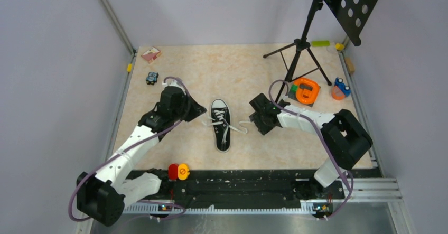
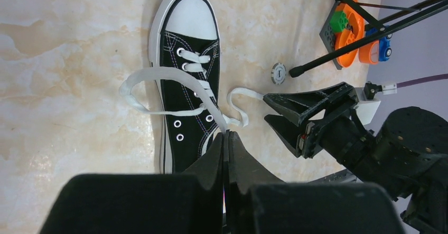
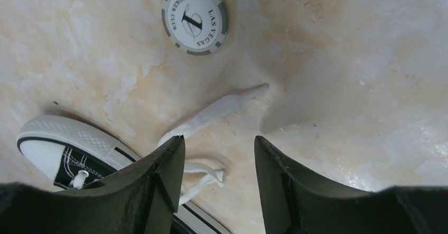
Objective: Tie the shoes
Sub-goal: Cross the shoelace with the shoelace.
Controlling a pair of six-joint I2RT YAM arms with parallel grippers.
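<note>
You are looking at a beige marbled table (image 1: 238, 65) boxed in by pale lilac walls, with a black tripod (image 1: 301, 44) standing at the far right.

The black sneaker (image 1: 221, 124) lies flat between the two arms, sole down, with its white toe cap pointing away from the bases. Its opening holds nothing. Its white laces (image 2: 158, 75) are untied and spill onto the table on both sides.

Your left gripper (image 2: 227, 133) sits just left of the shoe. Its fingers are pressed together, and one strand of lace runs from the eyelets out to the left and back into their tips, pinched there. A slack loop of the same lace curls out over the shoe's left side.

Your right gripper (image 3: 219, 149) is low over the table just right of the shoe, with its jaws standing apart and nothing between them. The loose end of the other lace lies on the table just ahead of the gap. A Las Vegas poker chip (image 3: 195, 16) lies further ahead.

By the tripod's feet a grey base (image 2: 326, 33) carries an orange ring (image 1: 306, 90) with a small green piece (image 2: 339, 20) beside it. A blue and orange toy (image 1: 341, 89) stands just to the right of the base
</note>
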